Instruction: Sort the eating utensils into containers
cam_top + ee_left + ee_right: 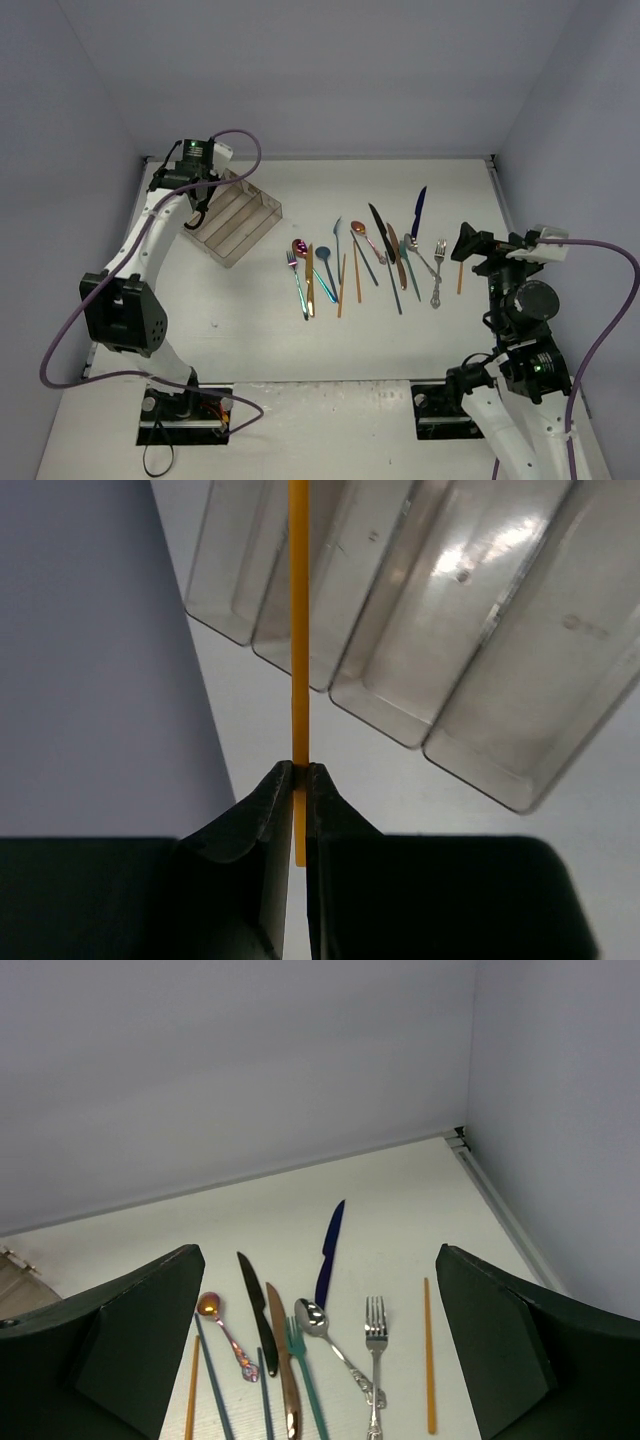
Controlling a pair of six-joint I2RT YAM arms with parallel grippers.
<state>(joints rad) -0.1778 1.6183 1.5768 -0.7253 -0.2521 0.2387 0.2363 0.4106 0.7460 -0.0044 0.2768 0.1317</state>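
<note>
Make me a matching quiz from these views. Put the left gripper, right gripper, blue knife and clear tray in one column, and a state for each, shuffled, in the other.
Column one
1. left gripper
2. right gripper
3. blue knife
4. clear tray

Column two
A. wide open, holding nothing
B. divided into long compartments
C. shut on an orange chopstick
D. lying flat, not held

Pairs: 1-C, 2-A, 3-D, 4-B
</note>
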